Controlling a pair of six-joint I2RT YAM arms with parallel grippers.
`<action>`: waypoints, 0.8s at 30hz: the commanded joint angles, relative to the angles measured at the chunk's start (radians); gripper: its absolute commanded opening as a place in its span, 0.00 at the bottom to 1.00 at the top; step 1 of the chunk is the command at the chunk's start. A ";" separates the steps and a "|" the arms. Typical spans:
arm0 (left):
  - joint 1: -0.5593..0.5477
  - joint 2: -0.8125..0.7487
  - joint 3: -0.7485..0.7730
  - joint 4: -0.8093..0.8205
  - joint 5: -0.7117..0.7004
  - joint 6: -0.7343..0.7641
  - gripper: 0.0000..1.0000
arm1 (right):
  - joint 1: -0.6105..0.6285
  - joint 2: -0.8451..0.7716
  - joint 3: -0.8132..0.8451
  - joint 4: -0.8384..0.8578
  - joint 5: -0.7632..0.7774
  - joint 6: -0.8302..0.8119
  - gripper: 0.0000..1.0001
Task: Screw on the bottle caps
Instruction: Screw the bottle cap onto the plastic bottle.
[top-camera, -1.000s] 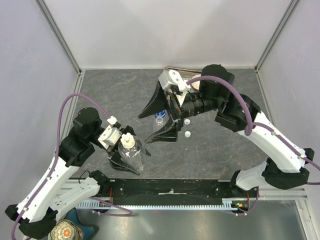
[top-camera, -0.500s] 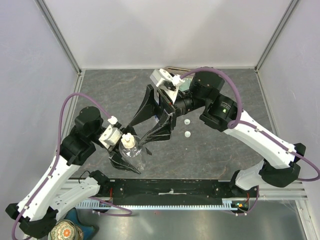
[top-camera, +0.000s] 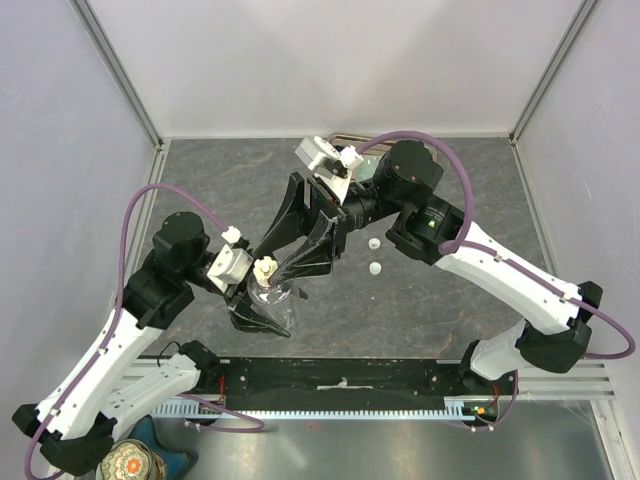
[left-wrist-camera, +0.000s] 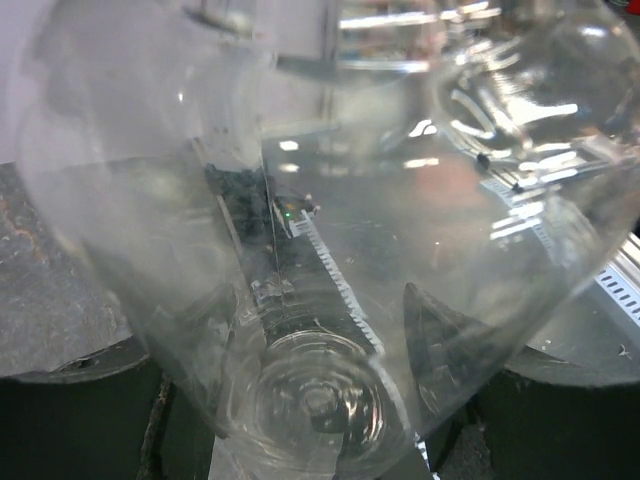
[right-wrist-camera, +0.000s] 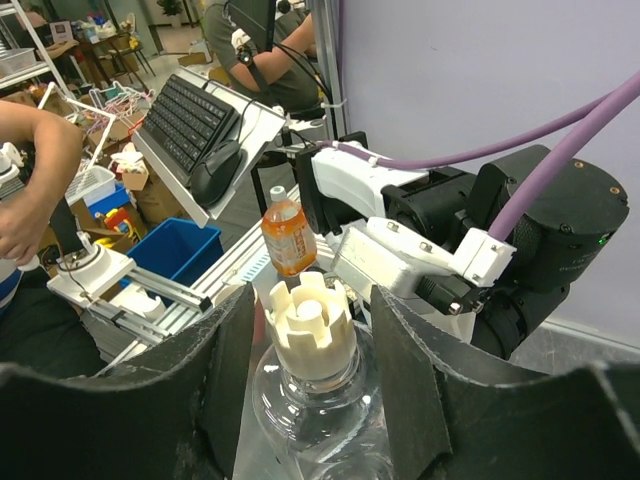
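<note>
Cap: a cream ribbed cap (top-camera: 264, 267) is seated on the neck of the clear bottle (top-camera: 272, 302), at the near left of the table (top-camera: 220, 190). Whether its thread has caught cannot be told.
Bottle: it is grasped round the body by the left gripper (top-camera: 260, 318), and that clamp has not altered over the last second.
Right gripper: the right gripper (top-camera: 271, 269) has been moved the last short way to the bottle, so that its fingers (right-wrist-camera: 200, 400) now stand one on each side of the cap.
Jaws: they have been drawn in markedly from a wide spread, yet a sliver of gap is seen on both sides in the right wrist view. The cap is not yet pinched.
Meaning: the approach is judged finished and the grasp under way. Twisting would follow once contact is made.
Loose caps: two loose caps (top-camera: 375, 268) are left lying beside the right arm, with no bottle seen for them.
</note>
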 joint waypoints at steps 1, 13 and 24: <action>0.008 -0.013 -0.004 0.055 -0.044 -0.023 0.06 | 0.006 0.000 -0.025 0.064 -0.009 0.020 0.56; 0.013 -0.036 -0.016 0.101 -0.070 -0.083 0.06 | 0.007 -0.028 -0.060 0.026 0.032 -0.020 0.42; 0.018 -0.057 -0.032 0.100 -0.162 -0.086 0.06 | 0.003 -0.055 -0.094 -0.057 0.141 -0.083 0.18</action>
